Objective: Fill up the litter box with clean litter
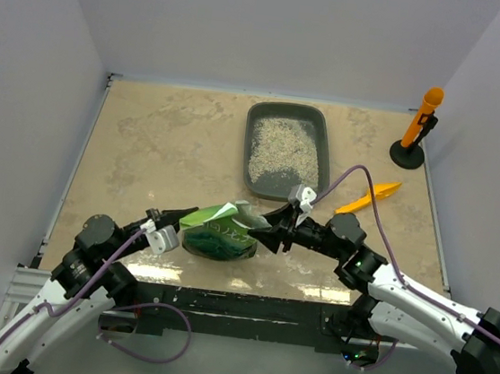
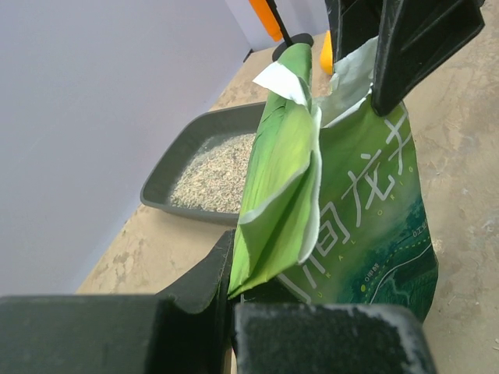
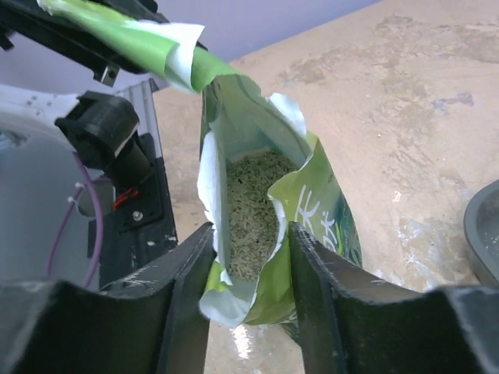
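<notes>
The dark grey litter box [image 1: 256, 116] sits at the back of the table with pale clean litter [image 1: 282, 147] spread inside; it also shows beyond the bag [image 2: 168, 167]. A glossy green bag [image 1: 220, 230] stands near the front edge. Its mouth is open, with greenish granules [image 3: 253, 202] inside. My left gripper [image 2: 230, 288] is shut on the bag's left top edge [image 2: 273, 202]. My right gripper [image 3: 249, 241] is open, its fingers flanking the bag's right end [image 3: 327, 226], each touching a wall of the mouth, and the two walls are still apart.
An orange scoop [image 1: 368, 198] lies right of the litter box. An orange-handled tool on a black stand [image 1: 417, 125] is at the back right corner. White walls enclose the table on three sides. The black front rail runs just below the bag.
</notes>
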Robot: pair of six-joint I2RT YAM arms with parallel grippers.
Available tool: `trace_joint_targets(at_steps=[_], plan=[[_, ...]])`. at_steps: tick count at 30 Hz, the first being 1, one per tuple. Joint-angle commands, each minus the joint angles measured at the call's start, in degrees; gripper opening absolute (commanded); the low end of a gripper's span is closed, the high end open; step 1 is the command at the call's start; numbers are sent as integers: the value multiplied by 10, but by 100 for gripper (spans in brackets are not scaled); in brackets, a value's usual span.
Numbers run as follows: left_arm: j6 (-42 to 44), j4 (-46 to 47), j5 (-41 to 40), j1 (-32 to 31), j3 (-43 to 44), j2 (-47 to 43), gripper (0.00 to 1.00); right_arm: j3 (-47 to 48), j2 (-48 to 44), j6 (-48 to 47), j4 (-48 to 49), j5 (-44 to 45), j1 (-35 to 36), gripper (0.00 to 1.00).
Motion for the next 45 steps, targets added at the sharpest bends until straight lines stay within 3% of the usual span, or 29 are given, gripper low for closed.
trace_joint_targets(at_steps=[1,8,11,12,16,23,28,30,34,37,45], plan=[[12,97,-1,3,52,-3,0,-1,-31,15,-9,52,0,39],[-2,104,-2,3,58,-3,0,-11,-29,32,-22,49,0,21],[-6,103,-6,3,59,-3,0,-21,-16,45,-12,41,0,10],[-7,101,-8,3,59,-5,0,-25,-15,52,-10,43,0,0],[-18,92,-15,3,65,-3,0,-23,-27,77,-18,59,1,0],[-92,-5,-98,4,141,72,0,49,-66,114,-167,73,0,0],[-142,-48,-139,3,193,116,0,65,-82,162,-216,46,-1,0],[-169,-89,-136,3,219,145,7,57,-82,173,-225,41,-1,0],[-222,-171,-123,4,285,189,19,35,-105,184,-241,53,-3,0],[-255,-200,-91,4,287,202,26,27,-131,189,-275,74,-7,0],[-313,-123,77,3,222,200,38,35,-196,208,-353,103,-18,0]])
